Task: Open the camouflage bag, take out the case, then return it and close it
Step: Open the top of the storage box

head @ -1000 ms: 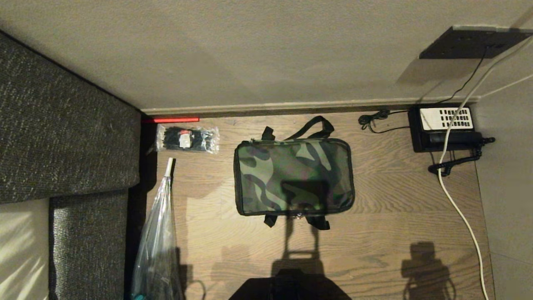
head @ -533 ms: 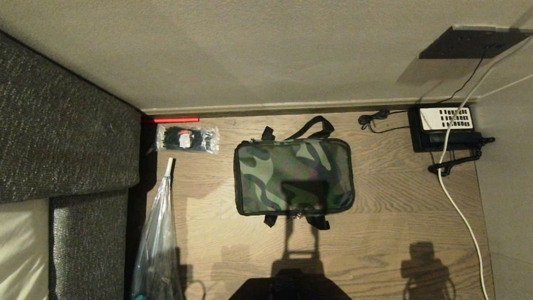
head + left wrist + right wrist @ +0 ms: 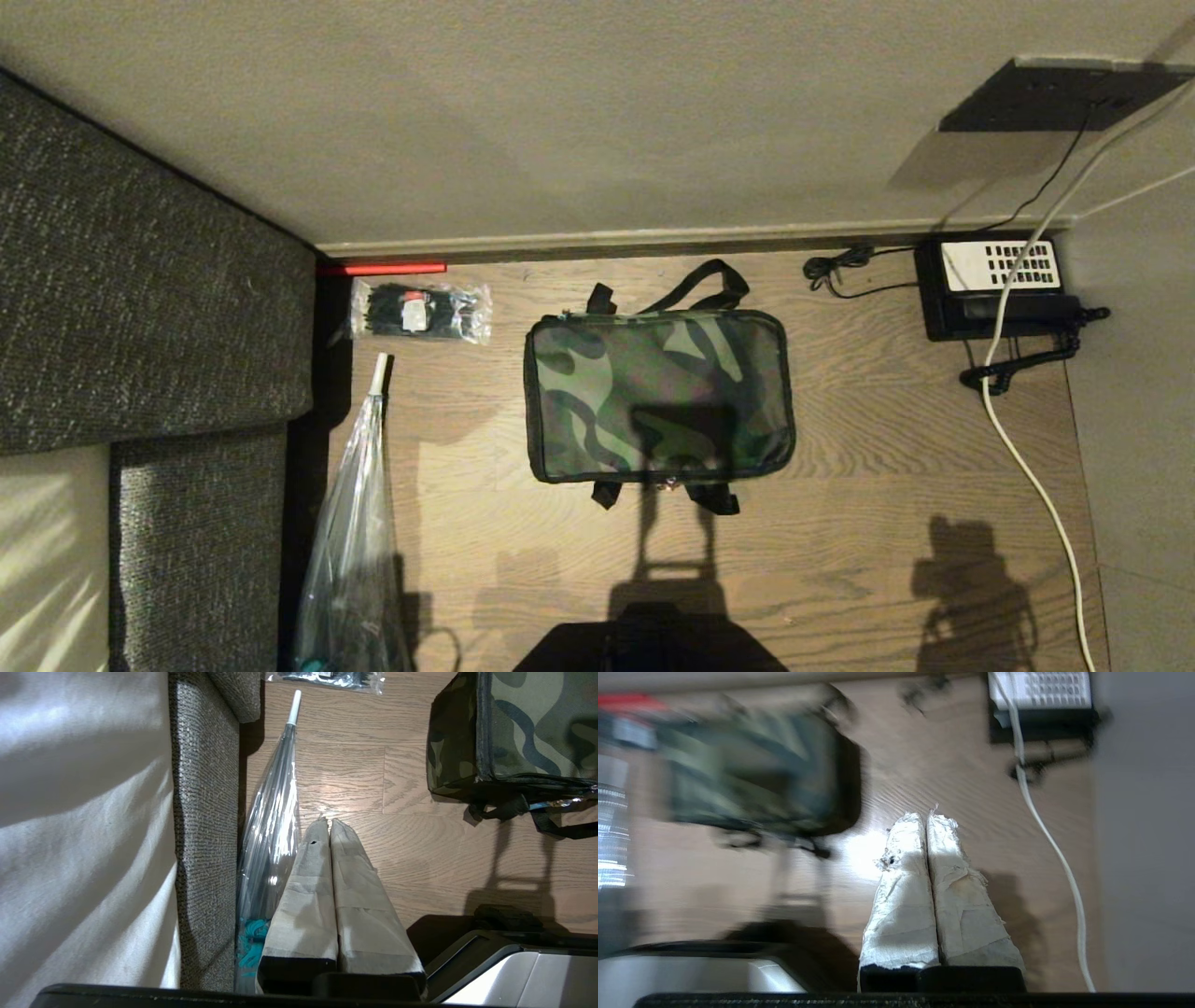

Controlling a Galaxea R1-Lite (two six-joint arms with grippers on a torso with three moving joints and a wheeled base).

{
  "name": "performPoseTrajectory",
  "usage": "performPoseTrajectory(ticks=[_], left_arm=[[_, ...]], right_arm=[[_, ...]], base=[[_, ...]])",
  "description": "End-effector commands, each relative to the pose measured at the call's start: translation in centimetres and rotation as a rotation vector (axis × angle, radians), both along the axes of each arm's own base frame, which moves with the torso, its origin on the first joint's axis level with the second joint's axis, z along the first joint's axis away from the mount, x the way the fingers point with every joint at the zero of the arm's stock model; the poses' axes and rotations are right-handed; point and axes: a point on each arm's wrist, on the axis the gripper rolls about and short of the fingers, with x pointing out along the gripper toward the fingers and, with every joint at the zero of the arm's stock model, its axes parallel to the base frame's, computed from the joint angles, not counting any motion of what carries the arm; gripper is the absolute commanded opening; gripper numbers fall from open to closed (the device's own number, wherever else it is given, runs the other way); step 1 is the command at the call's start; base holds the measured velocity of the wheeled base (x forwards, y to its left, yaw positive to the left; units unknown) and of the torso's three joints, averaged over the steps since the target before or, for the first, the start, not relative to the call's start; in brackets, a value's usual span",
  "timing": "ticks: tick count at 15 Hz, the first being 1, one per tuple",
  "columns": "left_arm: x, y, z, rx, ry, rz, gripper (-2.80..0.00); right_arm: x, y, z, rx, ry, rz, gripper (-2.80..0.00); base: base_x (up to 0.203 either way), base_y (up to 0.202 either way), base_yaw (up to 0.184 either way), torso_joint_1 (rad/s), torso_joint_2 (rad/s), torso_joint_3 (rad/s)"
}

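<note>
Lying zipped on the wooden floor point(image 3: 868, 523), the camouflage bag point(image 3: 659, 397) sits at the centre of the head view, its black straps point(image 3: 695, 285) spilling toward twelve o'clock and a shorter pair toward six. No case can be seen; presumably it is inside the closed bag. Neither arm shows in the head view. The right tool point(image 3: 927, 817) is clenched on nothing, its taped fingers pressed together above bare floor, the bag off toward its ten o'clock. The left tool point(image 3: 327, 823) is likewise clenched and empty, hanging just beside a folded clear umbrella point(image 3: 359, 523) at the bag's eight o'clock. A packet of black ties point(image 3: 420, 311) lies at the bag's ten o'clock, a desk telephone point(image 3: 994, 285) at two o'clock, its white cable point(image 3: 1027, 471) trailing toward five.

Opening looks not yet begun. Likely risks: the soft bag sliding on smooth flooring when the zip is tugged one-handed, or the right arm snagging the cable.
</note>
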Motion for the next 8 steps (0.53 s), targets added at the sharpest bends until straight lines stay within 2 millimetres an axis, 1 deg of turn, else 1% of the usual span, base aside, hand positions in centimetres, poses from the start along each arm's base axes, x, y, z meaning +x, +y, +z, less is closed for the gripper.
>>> performPoseTrajectory(ticks=[1,2,3,4,5,6,7,8], left_arm=[[0.0,0.0,-0.1,0.000,0.003,0.001,-2.80],[0.0,0.0,-0.1,0.000,0.003,0.001,-2.80],[0.0,0.0,-0.1,0.000,0.003,0.002,-2.80],[0.0,0.0,-0.1,-0.001,0.003,0.001,-2.80],[0.0,0.0,-0.1,0.000,0.003,0.001,-2.80],[0.0,0.0,-0.1,0.000,0.003,0.001,-2.80],[0.0,0.0,-0.1,-0.001,0.003,0.001,-2.80],[0.0,0.0,-0.1,-0.001,0.003,0.002,-2.80]], right_arm=[[-4.8,0.1,1.5,0.024,0.120,0.064,-2.80],[-5.8,0.2,2.1,0.037,0.168,0.090,-2.80],[-5.6,0.2,3.3,0.058,0.216,0.103,-2.80],[-4.7,0.2,5.1,0.091,0.285,0.115,-2.80],[-2.7,0.2,7.2,0.132,0.383,0.121,-2.80],[0.1,0.2,9.3,0.169,0.496,0.122,-2.80],[3.2,0.3,10.7,0.203,0.600,0.120,-2.80],[6.3,0.3,11.4,0.230,0.695,0.115,-2.80]], base=[[0.000,0.000,0.000,0.000,0.00,0.000],[0.000,0.000,0.000,0.000,0.00,0.000],[0.000,0.000,0.000,0.000,0.00,0.000],[0.000,0.000,0.000,0.000,0.00,0.000],[0.000,0.000,0.000,0.000,0.00,0.000],[0.000,0.000,0.000,0.000,0.00,0.000],[0.000,0.000,0.000,0.000,0.00,0.000],[0.000,0.000,0.000,0.000,0.00,0.000]])
